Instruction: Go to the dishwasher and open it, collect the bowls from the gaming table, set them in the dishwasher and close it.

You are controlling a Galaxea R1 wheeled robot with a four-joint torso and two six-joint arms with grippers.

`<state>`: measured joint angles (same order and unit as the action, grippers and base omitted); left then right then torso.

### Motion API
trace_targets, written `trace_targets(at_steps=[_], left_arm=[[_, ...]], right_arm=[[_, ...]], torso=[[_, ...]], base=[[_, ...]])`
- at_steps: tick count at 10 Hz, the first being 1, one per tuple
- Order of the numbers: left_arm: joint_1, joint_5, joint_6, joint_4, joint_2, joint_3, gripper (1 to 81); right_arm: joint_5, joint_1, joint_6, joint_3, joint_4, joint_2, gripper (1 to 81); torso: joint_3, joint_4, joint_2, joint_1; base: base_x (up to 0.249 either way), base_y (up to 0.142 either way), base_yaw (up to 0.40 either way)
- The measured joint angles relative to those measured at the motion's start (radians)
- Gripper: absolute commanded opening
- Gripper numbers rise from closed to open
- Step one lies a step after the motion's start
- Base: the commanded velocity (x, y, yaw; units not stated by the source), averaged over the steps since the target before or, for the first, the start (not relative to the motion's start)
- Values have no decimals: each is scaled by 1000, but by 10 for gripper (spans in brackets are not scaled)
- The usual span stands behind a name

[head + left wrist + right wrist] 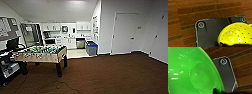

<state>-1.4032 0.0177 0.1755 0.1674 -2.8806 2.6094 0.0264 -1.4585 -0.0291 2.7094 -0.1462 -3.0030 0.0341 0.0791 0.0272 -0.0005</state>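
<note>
Far ahead in the kitchen nook, the dishwasher shows as a steel-grey front under the counter. In the left wrist view my left gripper is shut on the rim of the yellow bowl, which is dotted with small holes and hangs above the brown carpet. The right wrist view has the wide green bowl close to the camera, also over the carpet, with my right gripper shut on its edge. The gaming table is in view at the left.
A green-field foosball table stands at the left on brown carpet. A blue bin sits by the kitchen entrance. White cabinets line the back, a white door is on the right, and a desk with a monitor at far left.
</note>
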Motion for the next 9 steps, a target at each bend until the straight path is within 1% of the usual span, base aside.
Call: trace_targets(at_steps=[6,9], left_arm=[[-1,-4,0,-4,-1,0,10],[-14,0,0,-5,-1,-2,10]], right_arm=[[-1,1,-1,0,1,0,10],[1,-11,-2,0,0,1,10]], torso=[[0,0,0,0],[0,0,2,-2]], base=[[0,0,0],[96,0,0]])
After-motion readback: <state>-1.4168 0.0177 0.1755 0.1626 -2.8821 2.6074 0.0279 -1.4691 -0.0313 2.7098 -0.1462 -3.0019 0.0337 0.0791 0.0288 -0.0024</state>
